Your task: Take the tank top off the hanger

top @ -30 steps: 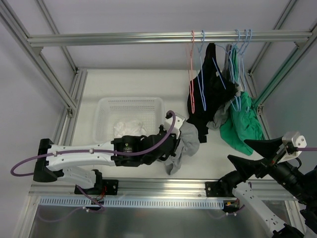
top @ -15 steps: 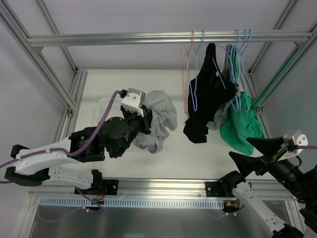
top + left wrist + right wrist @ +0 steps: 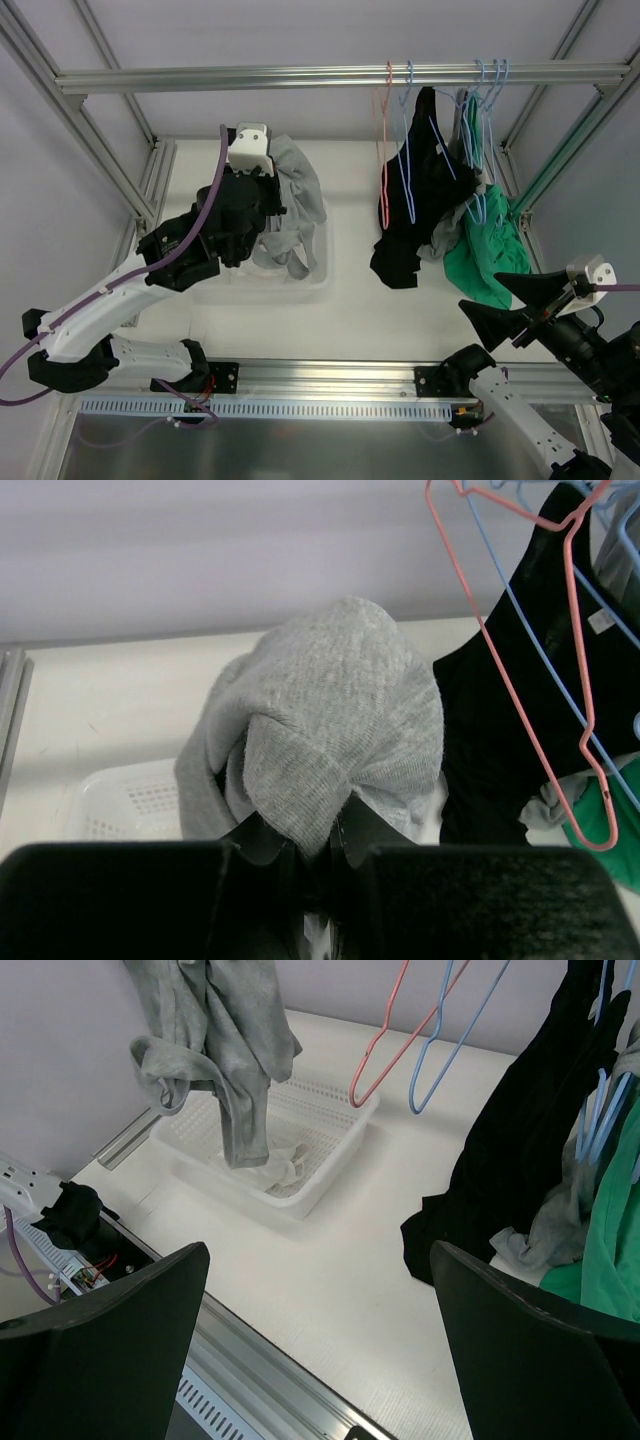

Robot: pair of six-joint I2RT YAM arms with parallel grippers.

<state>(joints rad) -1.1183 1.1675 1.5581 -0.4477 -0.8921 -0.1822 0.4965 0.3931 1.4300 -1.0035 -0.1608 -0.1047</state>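
Observation:
My left gripper [image 3: 268,188] is shut on a grey tank top [image 3: 290,215] and holds it up over the white basket [image 3: 310,277]. In the left wrist view the grey cloth [image 3: 335,735] bunches out of the closed jaws [image 3: 308,848]. In the right wrist view the grey top [image 3: 225,1050] hangs down into the basket [image 3: 335,1165]. A bare pink hanger [image 3: 385,130] and a blue hanger [image 3: 405,150] hang on the rail. My right gripper [image 3: 505,300] is open and empty, low at the right; its fingers [image 3: 100,1350] frame the table.
A black garment [image 3: 420,200], a grey one [image 3: 445,235] and a green one [image 3: 490,250] hang on blue hangers at the right of the aluminium rail [image 3: 300,78]. White cloth [image 3: 280,1170] lies in the basket. Frame posts stand at both sides.
My left gripper has lifted the grey tank top from near the table's front up and back to the left, over the basket. The pink hanger swung and settled. The right arm barely moved.

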